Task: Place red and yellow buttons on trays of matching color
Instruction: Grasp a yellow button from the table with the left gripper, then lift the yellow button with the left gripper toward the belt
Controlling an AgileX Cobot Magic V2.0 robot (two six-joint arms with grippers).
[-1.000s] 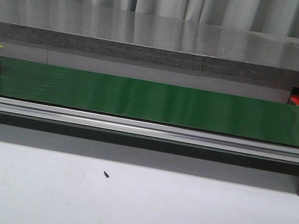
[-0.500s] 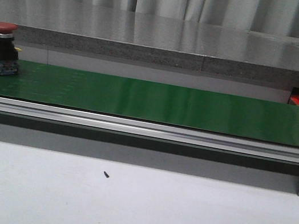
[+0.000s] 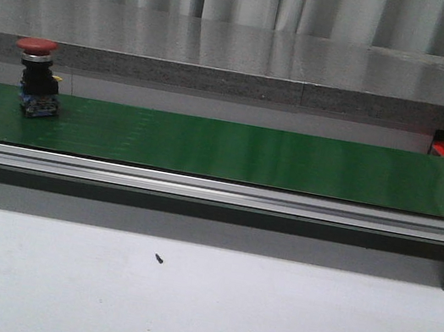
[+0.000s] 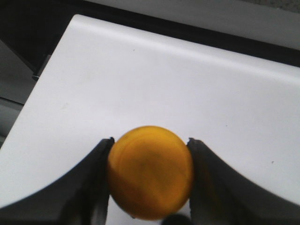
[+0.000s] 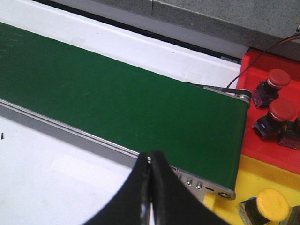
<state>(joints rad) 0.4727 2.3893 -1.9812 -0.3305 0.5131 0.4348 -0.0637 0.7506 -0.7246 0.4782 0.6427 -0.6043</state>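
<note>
A red mushroom-capped push button on a black and blue body [image 3: 37,78] has ridden further along the long green conveyor belt [image 3: 250,154] since the earlier front views, starting at the belt's far left end and now standing upright a little inward of it; I judge it is being carried toward the trays at the belt's right end, so a fresh pick is coming; the left pincer [image 4: 150,161] is clamped on a round yellow button cap [image 4: 150,171] over a white tabletop [image 4: 154,79], away from the belt, so that button is not yet on its tray; the right pincer [image 5: 150,176] has its fingers pressed together on nothing, hovering at the belt's near rail; beside the belt's right end the red plastic tray [image 5: 281,145] holds two red buttons [image 5: 274,82] in view, and the yellow plastic tray [image 5: 262,176] holds one yellow button [image 5: 272,204]; counted overall, three red and two yellow.
</note>
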